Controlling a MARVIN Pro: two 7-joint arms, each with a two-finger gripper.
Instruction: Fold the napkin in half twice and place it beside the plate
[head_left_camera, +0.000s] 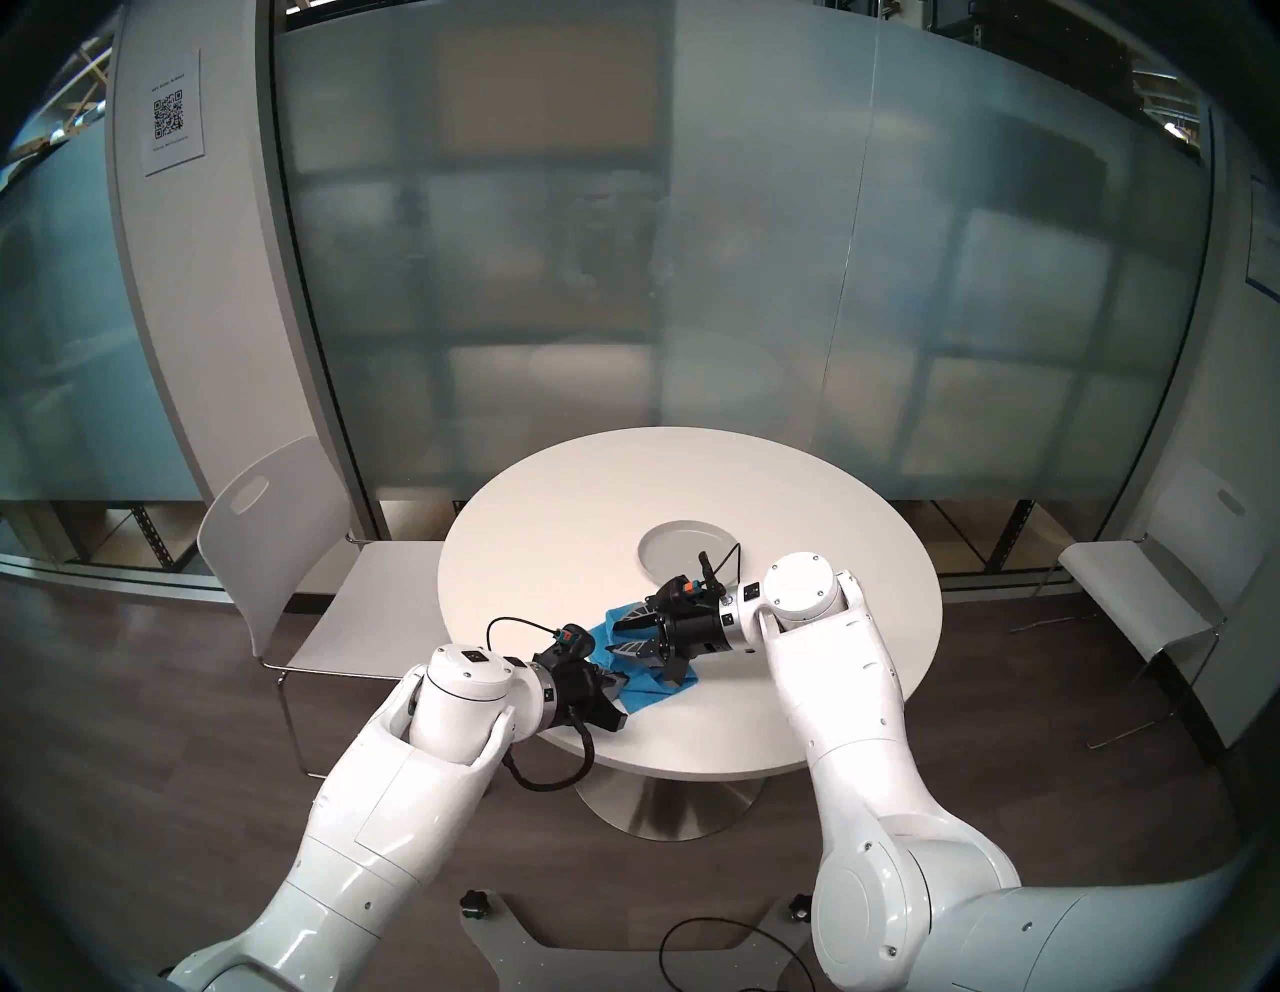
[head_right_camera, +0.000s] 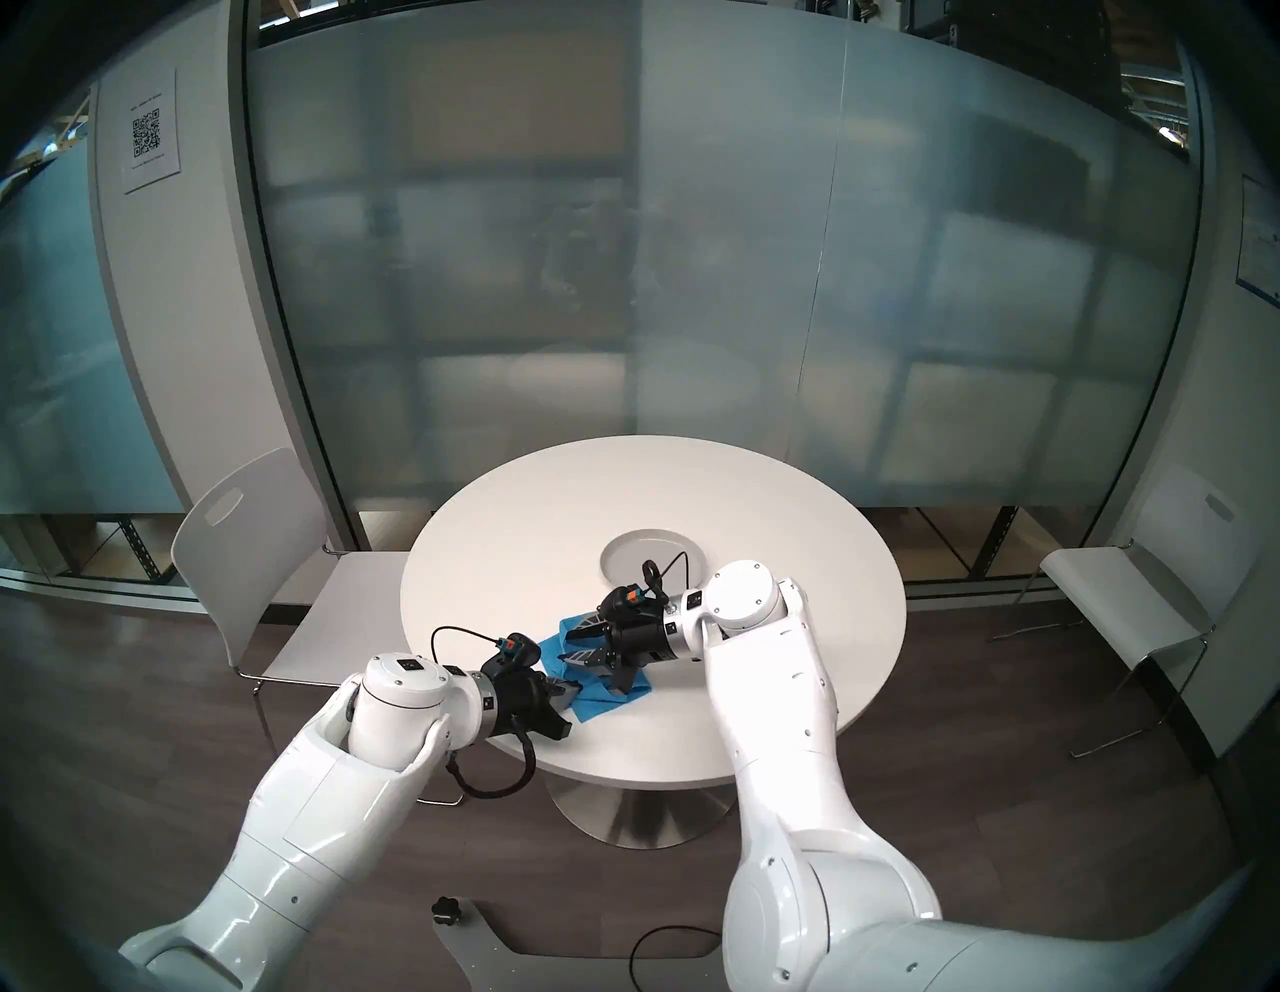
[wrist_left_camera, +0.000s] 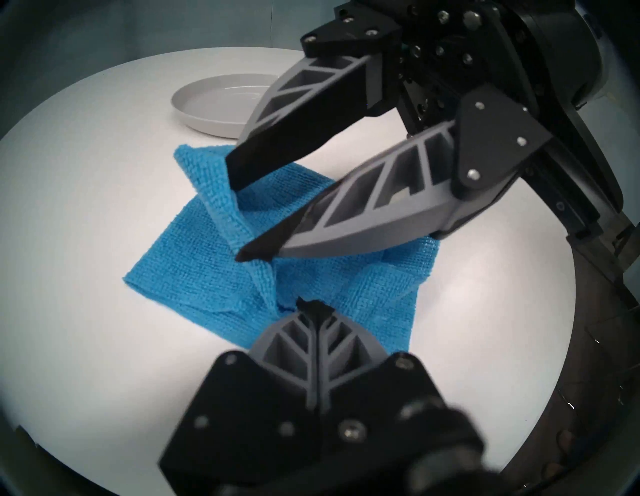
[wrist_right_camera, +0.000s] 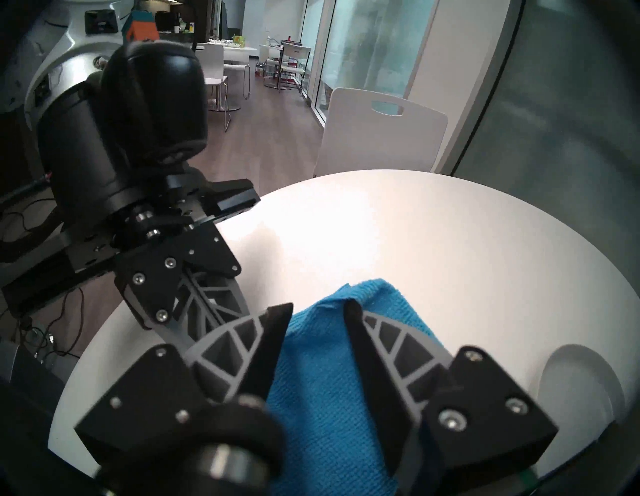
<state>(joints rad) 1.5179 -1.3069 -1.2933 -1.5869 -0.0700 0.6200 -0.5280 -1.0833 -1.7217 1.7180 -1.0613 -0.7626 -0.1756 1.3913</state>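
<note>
Between our two sets of fingers lies the napkin (wrist_left_camera: 207, 273), a bright blue cloth rumpled and partly folded on the round white counter (head_left_camera: 554, 506). Our left fingers (wrist_left_camera: 313, 306) are clenched tight on the napkin's near edge, pinching a small gather of cloth that rises in a ridge away from them. That left arm reaches in low from the counter's near rim, wrist angled down and across toward the right arm.

Our right fingers (wrist_left_camera: 239, 221) come in from the opposite side, tilted downward and pointing back toward the left ones. They stand parted, one above the raised ridge and the other with its tip touching the cloth; in the right wrist view the napkin shows between the two fingers (wrist_right_camera: 273, 332), and we cannot tell whether they press on it. The right forearm bends sharply at the wrist above the counter.

Beyond the right fingers, well clear of the left ones, sits the plate (head_left_camera: 675, 547), light grey and round, just past the napkin's far corner without touching it.

Around the counter stand two white chairs, one (head_left_camera: 277, 554) on the left fingers' side, one (head_left_camera: 1143, 596) on the right. Frosted glass panels (head_left_camera: 692, 277) close off the room behind, over a dark wood-look floor (head_left_camera: 173, 693).
</note>
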